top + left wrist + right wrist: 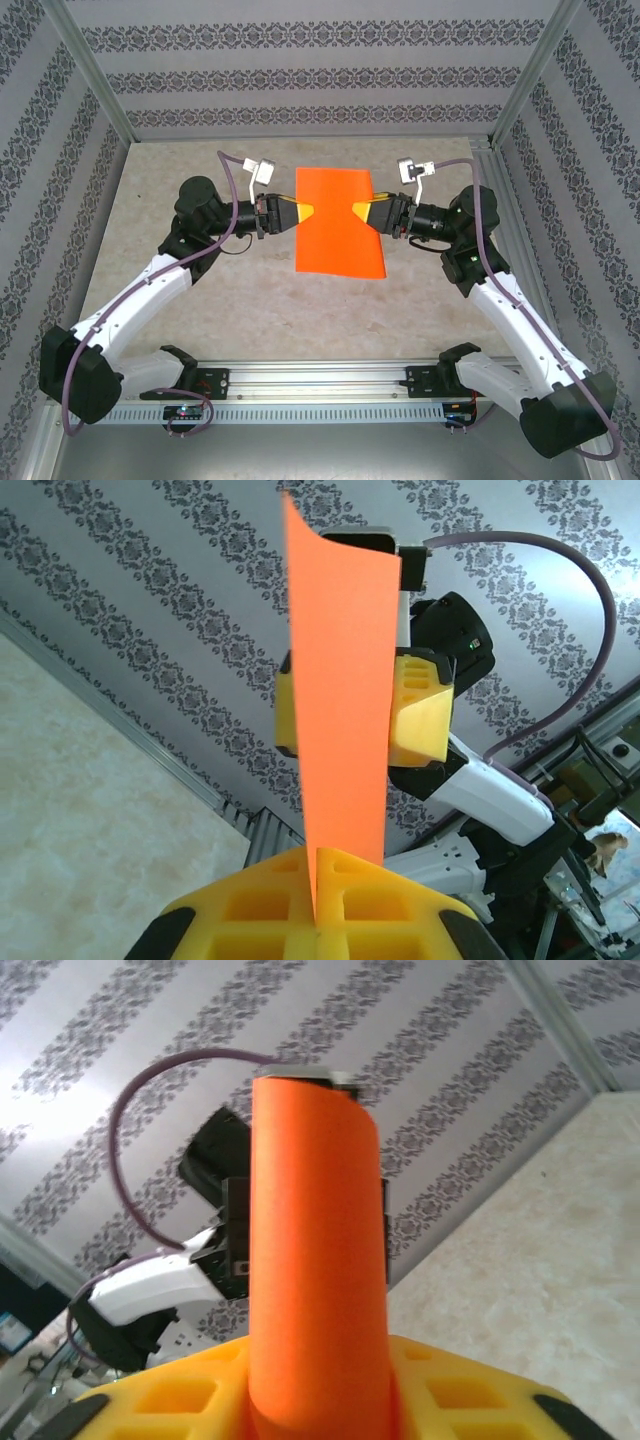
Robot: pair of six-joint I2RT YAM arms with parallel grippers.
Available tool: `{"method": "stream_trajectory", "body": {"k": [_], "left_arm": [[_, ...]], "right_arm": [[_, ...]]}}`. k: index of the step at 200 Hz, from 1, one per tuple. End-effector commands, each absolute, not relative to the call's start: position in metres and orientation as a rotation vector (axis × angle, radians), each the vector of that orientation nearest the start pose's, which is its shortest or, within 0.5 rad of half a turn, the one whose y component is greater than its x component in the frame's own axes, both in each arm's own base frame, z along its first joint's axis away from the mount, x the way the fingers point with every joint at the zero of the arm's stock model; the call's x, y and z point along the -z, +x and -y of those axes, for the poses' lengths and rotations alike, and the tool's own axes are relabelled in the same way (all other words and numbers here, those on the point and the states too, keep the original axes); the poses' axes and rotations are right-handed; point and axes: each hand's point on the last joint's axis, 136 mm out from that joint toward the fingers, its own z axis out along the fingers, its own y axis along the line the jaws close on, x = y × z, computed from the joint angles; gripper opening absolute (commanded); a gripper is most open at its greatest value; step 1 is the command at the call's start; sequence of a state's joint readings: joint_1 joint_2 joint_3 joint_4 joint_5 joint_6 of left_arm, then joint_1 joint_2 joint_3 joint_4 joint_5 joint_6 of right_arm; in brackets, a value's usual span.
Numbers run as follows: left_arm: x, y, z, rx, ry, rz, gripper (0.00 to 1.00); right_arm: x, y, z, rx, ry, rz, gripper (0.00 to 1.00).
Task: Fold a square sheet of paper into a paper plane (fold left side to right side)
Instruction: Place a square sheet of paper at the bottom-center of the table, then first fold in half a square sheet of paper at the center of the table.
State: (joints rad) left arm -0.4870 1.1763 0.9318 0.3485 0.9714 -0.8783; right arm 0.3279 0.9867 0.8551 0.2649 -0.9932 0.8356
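Observation:
The square sheet of paper [338,220], bright orange, hangs above the table between both arms, folded over into a tall rectangle. My left gripper [305,212] is shut on its left edge. In the left wrist view the sheet [345,680] rises edge-on out of the closed yellow jaws of the left gripper [322,858]. My right gripper [362,212] is partly open around the right edge. In the right wrist view a rounded, uncreased fold of the paper [315,1260] bulges between the fingers of the right gripper [320,1365], touching both.
The beige table [200,300] lies below the paper. An aluminium rail [320,375] runs along the near edge between the arm bases. Patterned walls and metal frame posts [95,70] close in the back and sides.

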Motion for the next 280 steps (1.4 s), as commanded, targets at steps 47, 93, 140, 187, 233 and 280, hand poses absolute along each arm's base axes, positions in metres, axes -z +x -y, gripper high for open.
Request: {"method": "stream_trajectory", "body": {"k": [47,93,140,187,233,280], "left_arm": [[-0.236,0.249,0.272,1.52,0.326,-2.178,0.0],[-0.122,0.255,0.249,1.234,0.14,-2.533,0.0],[-0.072,0.263,0.245,1.083,0.159,-2.7,0.0],[-0.066,0.263,0.247,1.069,0.185,-2.748,0.17],[-0.087,0.261,0.261,1.24,0.15,-2.686,0.5],[-0.111,0.264,0.274,1.388,0.12,-2.595,0.55]], "right_arm": [[-0.259,0.279,-0.171,-1.104,-0.153,-2.125,0.82],[-0.179,0.278,-0.159,-1.006,-0.007,-2.347,0.85],[-0.127,0.267,-0.16,-0.968,0.062,-2.475,0.85],[-0.106,0.263,-0.167,-0.966,0.079,-2.531,0.85],[-0.092,0.263,-0.176,-0.957,0.082,-2.575,0.85],[-0.093,0.272,-0.192,-1.051,0.17,-2.549,0.83]]}}
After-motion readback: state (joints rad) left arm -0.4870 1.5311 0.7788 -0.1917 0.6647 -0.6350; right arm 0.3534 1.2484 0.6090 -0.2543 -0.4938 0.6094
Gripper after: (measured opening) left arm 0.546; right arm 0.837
